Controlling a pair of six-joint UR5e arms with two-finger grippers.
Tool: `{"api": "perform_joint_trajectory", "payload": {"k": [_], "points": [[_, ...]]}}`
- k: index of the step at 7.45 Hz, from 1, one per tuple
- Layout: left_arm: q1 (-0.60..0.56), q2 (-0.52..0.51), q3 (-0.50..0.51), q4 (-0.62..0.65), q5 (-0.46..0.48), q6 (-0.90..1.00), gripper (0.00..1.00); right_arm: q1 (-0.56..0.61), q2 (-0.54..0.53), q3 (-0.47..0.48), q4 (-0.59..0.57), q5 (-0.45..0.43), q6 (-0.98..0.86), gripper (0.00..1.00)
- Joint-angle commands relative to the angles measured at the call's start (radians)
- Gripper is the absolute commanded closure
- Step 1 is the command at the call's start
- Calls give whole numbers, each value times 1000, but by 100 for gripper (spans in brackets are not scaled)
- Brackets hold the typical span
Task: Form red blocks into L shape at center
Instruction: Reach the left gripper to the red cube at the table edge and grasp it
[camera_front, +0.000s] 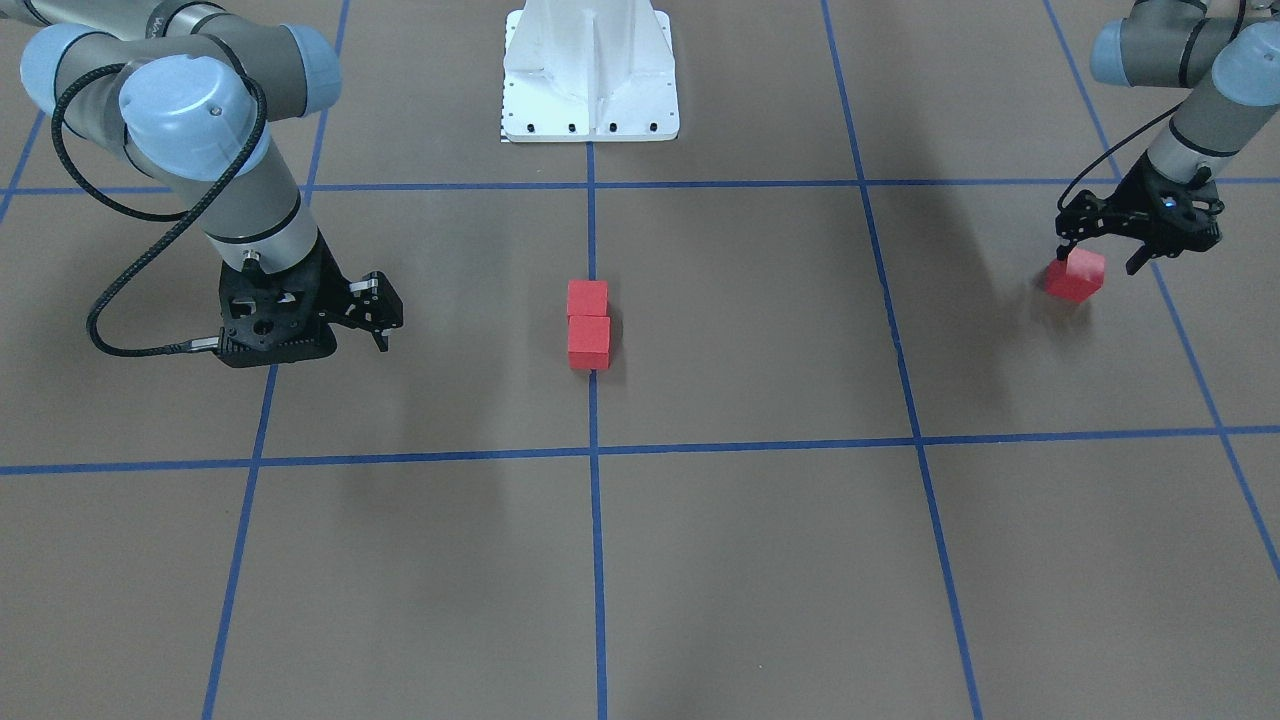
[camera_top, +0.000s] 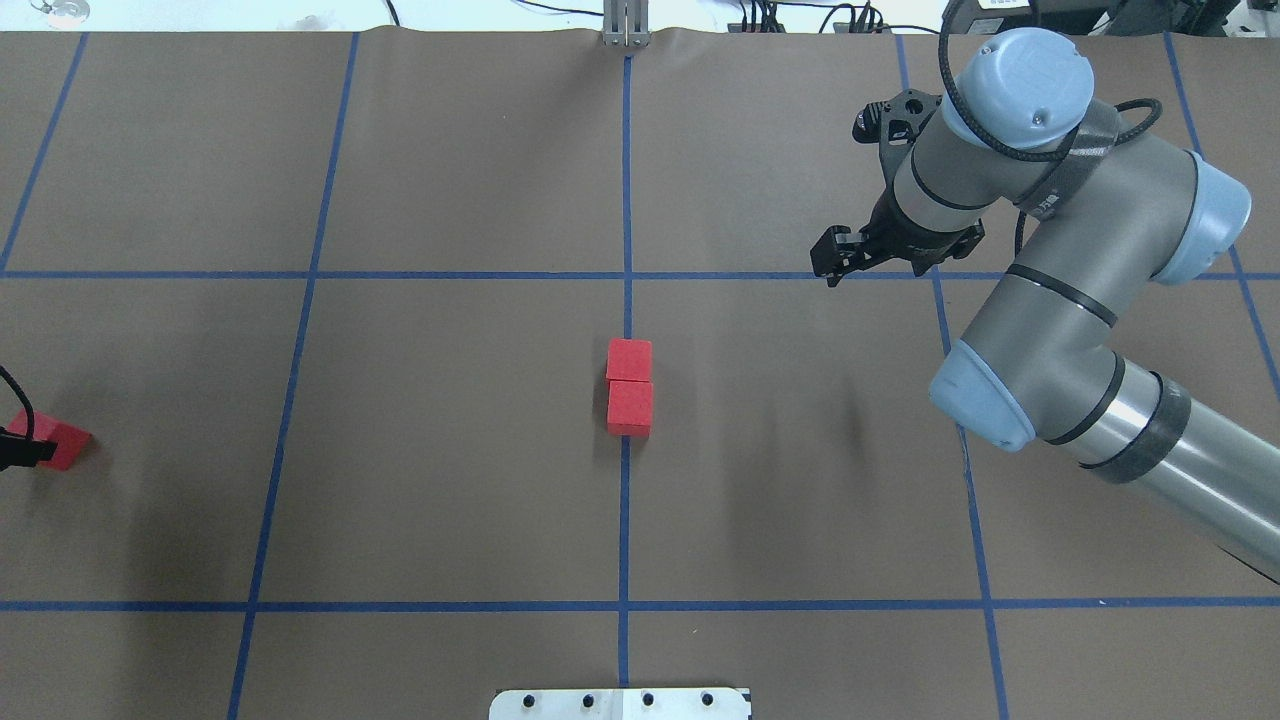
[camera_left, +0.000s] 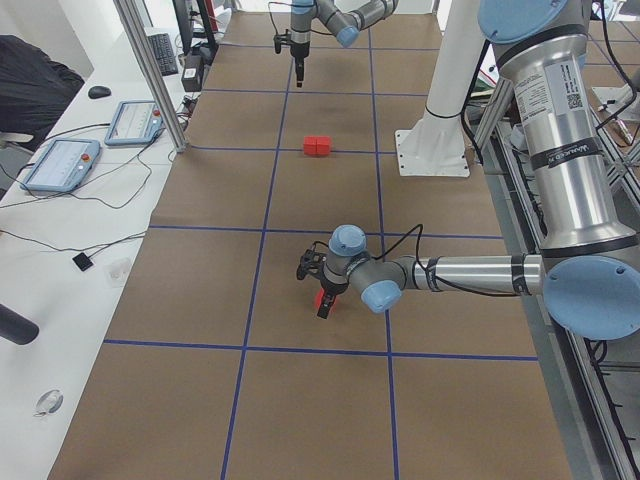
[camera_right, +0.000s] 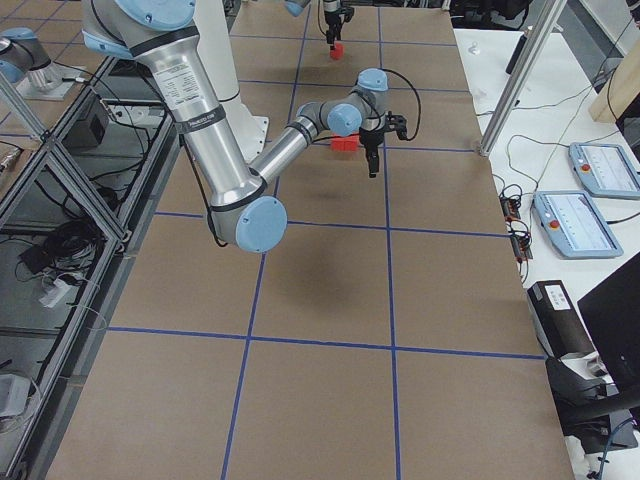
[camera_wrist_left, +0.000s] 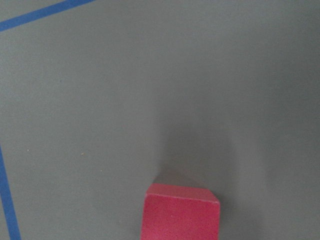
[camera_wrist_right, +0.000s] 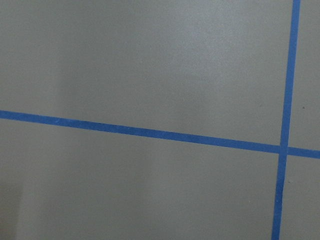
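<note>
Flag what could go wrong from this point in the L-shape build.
The small matte red cube at the left gripper looks tilted, and it is not gripped yet; it could slip on the carry to centre. The two touching red cubes at centre lie loose; setting the third beside them could nudge them out of line.

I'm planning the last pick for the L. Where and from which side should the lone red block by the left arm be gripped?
Grip the lone block on two opposite side faces, straight down from above. It is a plain cube flat on the table, sides free. It looks turned against the blue lines, so the left gripper, hanging open right there, should turn to match.
</note>
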Motion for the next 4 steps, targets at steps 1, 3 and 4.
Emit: {"api": "perform_joint_trajectory", "payload": {"k": [1, 3, 4], "points": [[1, -3, 6, -4, -1, -3, 0, -1, 0, -1, 0, 1, 0, 1], [4, -4, 5, -6, -3, -6, 0, 2, 0, -1, 0, 1, 0, 1], [5, -6, 5, -9, -3, -8, 0, 2, 0, 1, 0, 1, 0, 1]]}}
